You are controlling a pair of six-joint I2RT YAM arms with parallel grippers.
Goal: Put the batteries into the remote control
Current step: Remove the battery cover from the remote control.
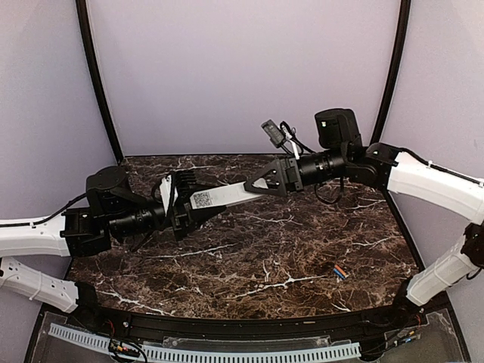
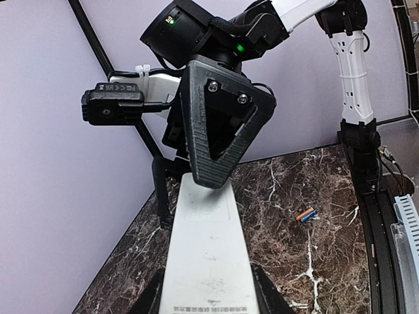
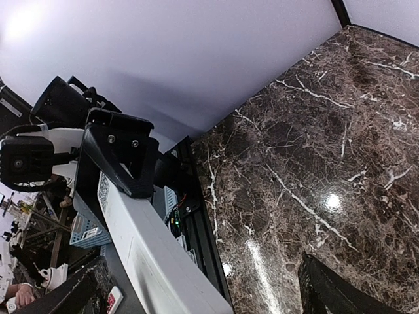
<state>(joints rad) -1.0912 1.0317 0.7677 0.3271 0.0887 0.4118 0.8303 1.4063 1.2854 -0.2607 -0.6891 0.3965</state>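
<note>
the slim white rectangular remote control (image 1: 227,194) is held up in the air above the dark brown marble-patterned desk (image 1: 249,257), bridging the space between the two arms, with its code-sticker side facing up in the top view. the left gripper (image 1: 184,203) is closed partway on the remote control's near end, a black finger pressed against each long side. the right gripper (image 1: 261,186) has its jaws spread wide around the far end: in its own wrist view the two fingers sit far apart at the bottom corners, and the bar lies between them, closer to one finger and clear of the other (whether that nearer finger actually touches it, i cannot tell). the two tiny cylindrical batteries (image 1: 339,271), one blue and one orange, lie side by side on the desk near its front right corner, well apart from the remote control and from both grippers.
</note>
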